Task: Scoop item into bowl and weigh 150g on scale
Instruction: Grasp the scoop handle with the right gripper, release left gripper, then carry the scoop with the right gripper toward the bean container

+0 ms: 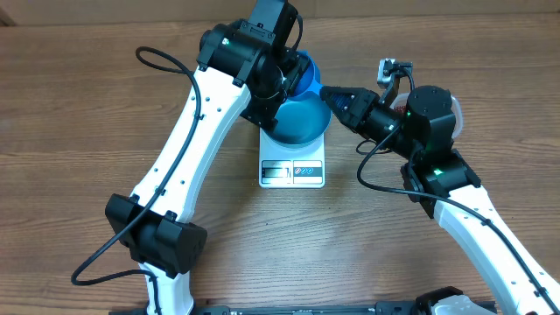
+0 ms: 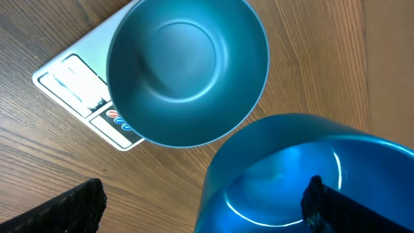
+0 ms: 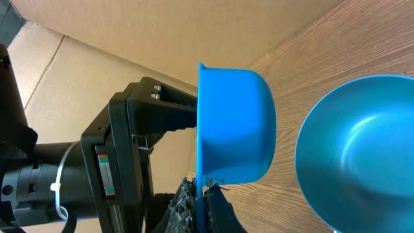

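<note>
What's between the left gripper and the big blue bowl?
A small blue scoop, just this side of the bowl; the left wrist view shows it.

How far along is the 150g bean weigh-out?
Done: bowl sits empty on the scale. In hand: right claw shut on the scoop handle, left claw open at the scoop. Left: beans still in the tub; all scooping and weighing.

Left arm (image 1: 188, 149) extended forward, left tool (image 2: 197, 206) spread wide; right arm (image 1: 490, 236) angled inward, right tool (image 3: 202, 202) pinched shut.
</note>
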Motion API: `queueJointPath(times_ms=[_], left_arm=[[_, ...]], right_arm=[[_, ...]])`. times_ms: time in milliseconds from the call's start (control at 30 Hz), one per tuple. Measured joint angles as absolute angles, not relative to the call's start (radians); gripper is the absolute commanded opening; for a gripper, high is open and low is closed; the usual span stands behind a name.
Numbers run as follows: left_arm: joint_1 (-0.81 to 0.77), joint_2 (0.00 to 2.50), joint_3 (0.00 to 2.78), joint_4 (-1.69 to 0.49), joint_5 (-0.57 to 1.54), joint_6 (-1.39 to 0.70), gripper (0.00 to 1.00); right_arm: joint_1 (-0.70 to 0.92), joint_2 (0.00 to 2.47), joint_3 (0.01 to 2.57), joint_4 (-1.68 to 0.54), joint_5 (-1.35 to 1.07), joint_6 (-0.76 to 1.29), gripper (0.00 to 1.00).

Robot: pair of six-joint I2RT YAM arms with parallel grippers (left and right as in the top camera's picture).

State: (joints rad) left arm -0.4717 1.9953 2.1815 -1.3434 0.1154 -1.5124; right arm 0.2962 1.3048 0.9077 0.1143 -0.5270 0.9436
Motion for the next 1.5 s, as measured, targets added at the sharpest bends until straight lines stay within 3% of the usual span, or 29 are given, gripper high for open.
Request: queueJointPath(times_ms=[400,800,1100,1500], left_arm=[[-0.472,1.995,2.182,-1.239,0.165,-1.368,1.0],[-0.356,1.904,2.187,-1.264,0.257,-1.033,0.99],[-0.281,1.848,2.202,-1.353,0.285,-0.671,0.99],[-0.281,1.848,2.202,-1.37,0.161,-0.58,1.0]], right_arm=[[0.295,1.305,0.908,0.033,-0.463,0.921,0.04],[0.208,1.305,0.908,-0.042,-0.41,0.82,0.04],[0.184,1.305,0.913,-0.115,-0.407,0.708,0.04],[0.184,1.305,1.054,-0.323,-0.354,0.602,0.04]])
